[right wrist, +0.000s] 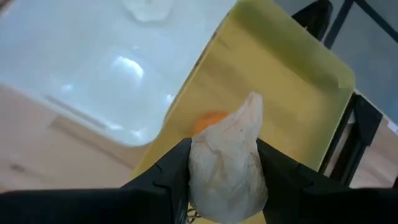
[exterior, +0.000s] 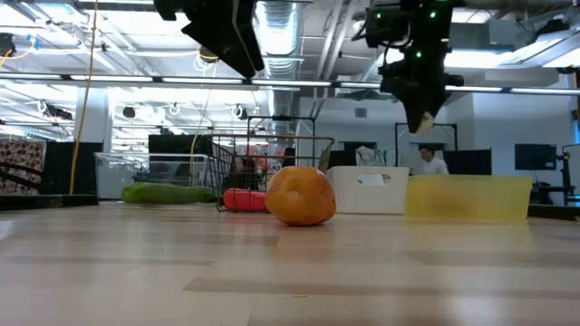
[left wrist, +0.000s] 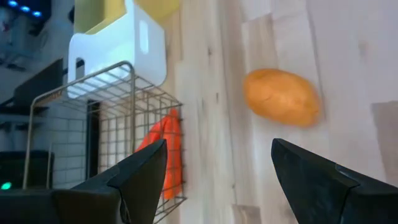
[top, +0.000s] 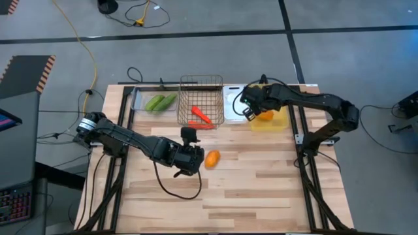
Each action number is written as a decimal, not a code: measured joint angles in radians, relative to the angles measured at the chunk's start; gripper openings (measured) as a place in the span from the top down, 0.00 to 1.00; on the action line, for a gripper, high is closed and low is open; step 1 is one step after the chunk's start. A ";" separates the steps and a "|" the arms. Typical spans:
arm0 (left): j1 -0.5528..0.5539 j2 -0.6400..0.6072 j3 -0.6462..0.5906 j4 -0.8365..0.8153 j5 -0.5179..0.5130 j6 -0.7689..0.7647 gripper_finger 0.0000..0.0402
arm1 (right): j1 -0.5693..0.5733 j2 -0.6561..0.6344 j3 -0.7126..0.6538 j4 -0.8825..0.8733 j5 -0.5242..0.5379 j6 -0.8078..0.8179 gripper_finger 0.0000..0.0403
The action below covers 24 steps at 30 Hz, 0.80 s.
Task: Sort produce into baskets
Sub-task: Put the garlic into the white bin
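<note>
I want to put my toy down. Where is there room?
The front of the table is bare, from the orange and left hand to the near edge. The back row of baskets is crowded, with the right hand there.

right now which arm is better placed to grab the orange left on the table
Left. Its open gripper sits right beside the orange, while the right gripper is over the bins, shut on a garlic bulb.
</note>
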 joint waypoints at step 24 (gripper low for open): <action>0.000 0.000 0.000 0.015 0.016 0.012 0.31 | -0.078 0.132 0.000 0.325 -0.121 -0.154 0.48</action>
